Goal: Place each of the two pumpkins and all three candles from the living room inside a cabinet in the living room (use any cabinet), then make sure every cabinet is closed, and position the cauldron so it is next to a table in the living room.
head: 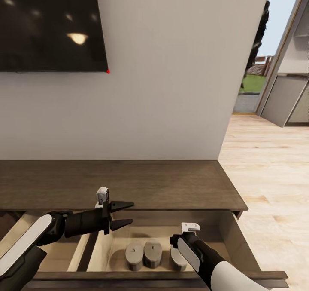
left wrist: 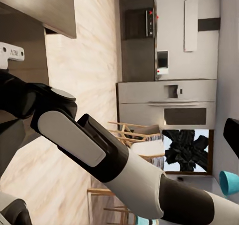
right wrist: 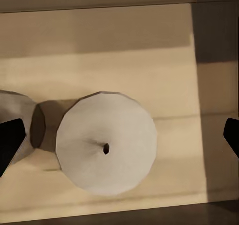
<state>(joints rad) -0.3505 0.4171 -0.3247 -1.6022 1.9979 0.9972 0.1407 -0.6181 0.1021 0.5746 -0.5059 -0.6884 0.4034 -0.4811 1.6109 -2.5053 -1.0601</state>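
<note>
Grey candles (head: 144,254) in cabinet (head: 128,183) drawer, third half-hidden beneath wide-open right fingers (right wrist: 230,135); left fingers (head: 124,214) spread.

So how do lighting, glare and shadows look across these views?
Head view: ceiling-light glare reflects on the black wall screen; the open drawer is unevenly lit, with shadow toward its back. Right wrist view: sharp shadow bands cross the drawer floor beside the candle. Left wrist view: soft, slightly blurry kitchen background.

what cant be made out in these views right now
- Third grey round candle: in the head view, largely hidden behind the right gripper; the right wrist view shows a candle top.
- Right gripper's fingers: head view hides them behind the wrist; the right wrist view cuts them off at its edges.
- Open light-wood drawer of the dark-brown wood-grain cabinet: its front is cut off by the head view's lower edge.
</note>
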